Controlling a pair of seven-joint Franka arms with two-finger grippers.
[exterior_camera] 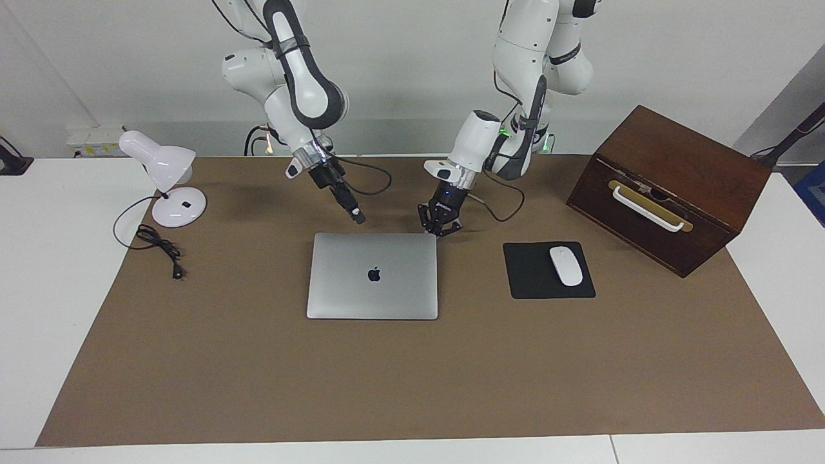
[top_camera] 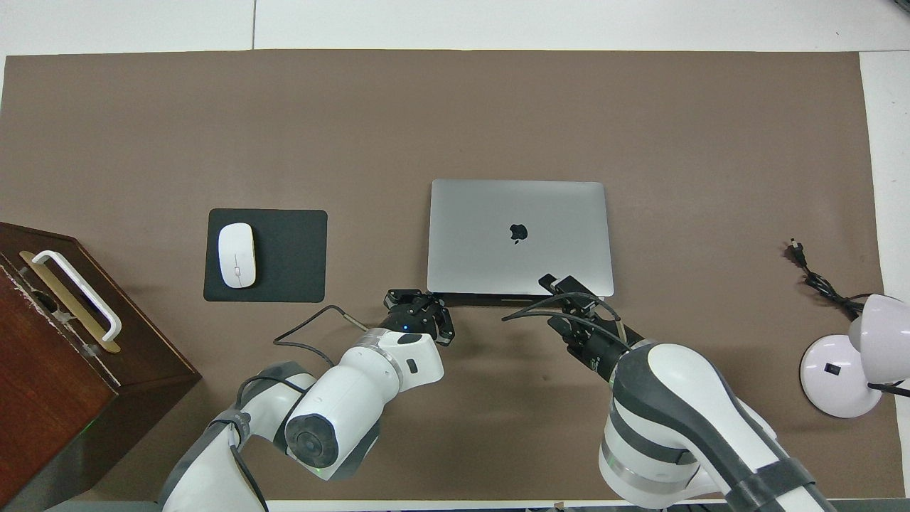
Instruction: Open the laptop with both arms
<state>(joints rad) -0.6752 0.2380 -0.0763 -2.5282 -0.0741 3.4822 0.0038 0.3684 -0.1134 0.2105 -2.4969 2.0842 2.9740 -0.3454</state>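
The silver-grey laptop (exterior_camera: 372,276) (top_camera: 520,237) lies partly open on the brown mat, its dark logo facing up. My left gripper (exterior_camera: 443,231) (top_camera: 424,307) is shut, with nothing in it. It sits low at the laptop's corner nearest the robots, toward the left arm's end. Whether it touches the corner I cannot tell. My right gripper (exterior_camera: 358,217) (top_camera: 553,282) hangs slanted just above the laptop's edge nearest the robots, toward the right arm's end.
A black mouse pad (exterior_camera: 548,270) with a white mouse (exterior_camera: 566,265) lies beside the laptop toward the left arm's end, and a brown wooden box (exterior_camera: 670,187) with a white handle past it. A white desk lamp (exterior_camera: 169,177) and its cord stand toward the right arm's end.
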